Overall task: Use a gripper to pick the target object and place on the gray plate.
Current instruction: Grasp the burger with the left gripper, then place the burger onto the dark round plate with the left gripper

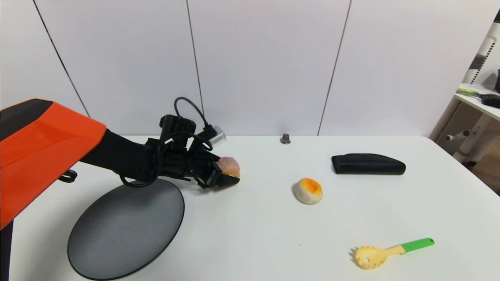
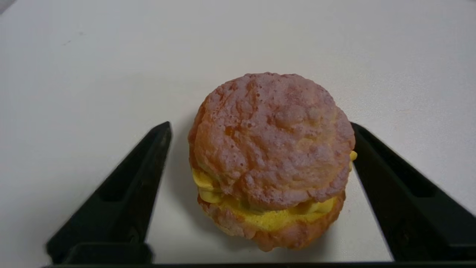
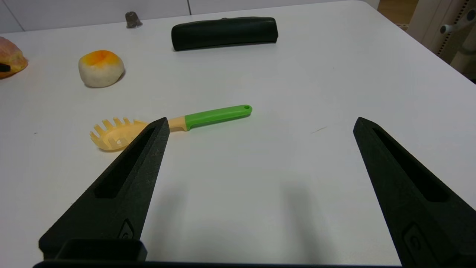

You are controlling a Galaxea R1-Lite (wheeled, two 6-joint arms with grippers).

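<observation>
The gray plate [image 1: 117, 230], a wide matte dark disc with a darker rim, lies at the near left of the white bench [image 1: 273, 234], bare of any pastry. Just beyond its far edge the left gripper [image 1: 228, 175] reaches low over the bench with its two pointed black fingers set either side of the target object [image 1: 229, 166], a small round cream puff. In the left wrist view the gripper [image 2: 260, 149] is spread wide: one finger [image 2: 394, 178] touches or nearly touches the puff's side, the other [image 2: 137, 182] stands apart, with bare bench showing between. Nothing is gripped; the puff [image 2: 271, 160] appears to sit on the bench. The step in hand looks to be the grasp itself. The next move would call for closing evenly on the pastry, lifting it clear, then carrying it the short way back over the plate. The puff has a crackled, pinkish-purple dome, a ruffled yellow filling band and an orange-brown base; it looks soft, so a gentle squeeze seems wise. The right gripper [image 3: 260, 123], out of the head view, hangs idle and wide open, holding nothing, above the bench near a green-handled pasta spoon [image 3: 171, 124]. A whitish bun [image 1: 308, 191] with an orange top and a black pouch [image 1: 368, 164] lie well apart to the right.
</observation>
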